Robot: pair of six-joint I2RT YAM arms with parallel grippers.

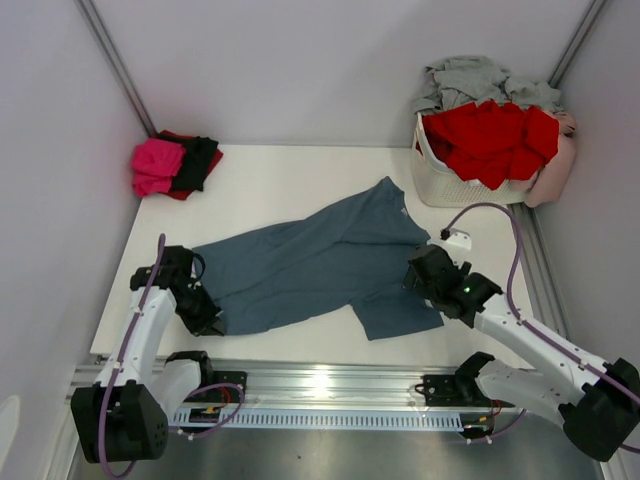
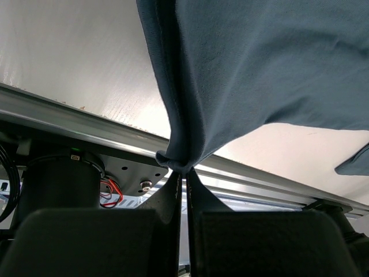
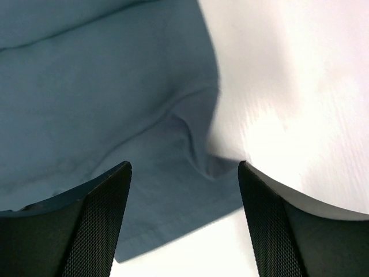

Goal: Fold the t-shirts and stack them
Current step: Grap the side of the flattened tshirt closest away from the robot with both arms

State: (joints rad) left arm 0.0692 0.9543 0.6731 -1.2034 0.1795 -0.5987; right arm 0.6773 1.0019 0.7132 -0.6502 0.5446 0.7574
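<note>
A slate blue-grey t-shirt lies spread in a slant across the white table. My left gripper is at its near left corner, shut on a bunched edge of the cloth. In the left wrist view the shirt hangs from the pinched fingertips of the left gripper. My right gripper hovers over the shirt's right side, open. In the right wrist view the right gripper has its fingers spread wide above a wrinkled edge of the shirt, holding nothing.
Folded pink and black shirts sit stacked at the back left. A white lattice basket at the back right holds a red shirt and a grey one. A metal rail runs along the near edge.
</note>
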